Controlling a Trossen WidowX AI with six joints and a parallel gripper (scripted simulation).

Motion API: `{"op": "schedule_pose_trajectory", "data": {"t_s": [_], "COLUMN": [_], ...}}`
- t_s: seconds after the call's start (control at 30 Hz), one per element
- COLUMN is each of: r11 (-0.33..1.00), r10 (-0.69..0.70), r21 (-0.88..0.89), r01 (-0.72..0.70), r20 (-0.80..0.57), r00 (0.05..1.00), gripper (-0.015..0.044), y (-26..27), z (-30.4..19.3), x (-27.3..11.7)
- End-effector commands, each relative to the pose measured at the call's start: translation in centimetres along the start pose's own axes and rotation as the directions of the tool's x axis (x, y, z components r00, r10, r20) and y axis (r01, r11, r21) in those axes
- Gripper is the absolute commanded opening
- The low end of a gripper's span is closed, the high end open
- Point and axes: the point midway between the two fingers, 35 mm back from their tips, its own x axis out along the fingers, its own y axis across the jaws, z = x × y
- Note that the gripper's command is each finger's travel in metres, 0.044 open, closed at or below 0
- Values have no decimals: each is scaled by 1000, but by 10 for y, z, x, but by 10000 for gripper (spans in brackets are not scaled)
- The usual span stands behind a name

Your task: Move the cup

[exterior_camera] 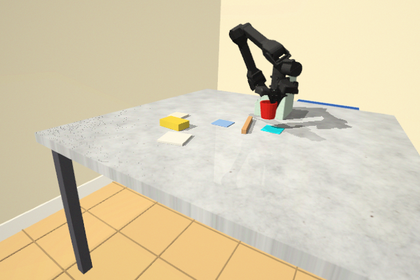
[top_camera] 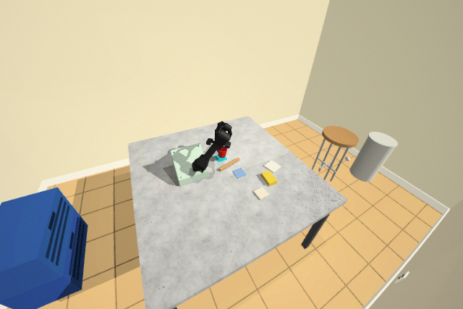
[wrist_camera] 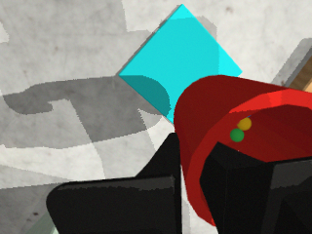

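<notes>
Overhead now: red cup (exterior_camera: 268,109) clamped by its wall in gripper (exterior_camera: 273,96), one finger (wrist_camera: 168,161) outside the wall, the other inside past the rim. Long axis about vertical, mouth up, as seen in the exterior view; slight tilt possible, hard to judge from the wrist view. Carried clear of table (exterior_camera: 210,175), hanging over or just at the edge of cyan pad (exterior_camera: 272,129); cup's shadow falls across that pad's near corner in the wrist view. Yellow marble (wrist_camera: 244,123) and green marble (wrist_camera: 237,135) inside, touching, low against the inner wall. Light blue pad (exterior_camera: 222,122) well apart to the camera's left in the exterior view, wooden bar (exterior_camera: 247,124) lying flat between the two pads. Pale green wedge block (exterior_camera: 284,105) just behind cup. Yellow block (exterior_camera: 174,122) and two cream tiles farther off along table.
</notes>
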Motion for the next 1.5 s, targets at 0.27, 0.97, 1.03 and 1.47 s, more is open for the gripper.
{"op": "schedule_pose_trajectory", "data": {"t_s": [0.27, 0.97, 1.03, 1.47], "r11": [1000, 1000, 1000, 1000], "r10": [4, 3, 3, 8], "r21": [8, 9, 9, 17], "r01": [-4, -3, -3, -9], "r20": [10, 9, 9, 13], "r00": [1000, 1000, 1000, 1000], "gripper": [0, 0, 0, 0], "y": [18, 19, 19, 19], "z": [16, 17, 17, 19], "x": [-2, 33, 36, 39]}}
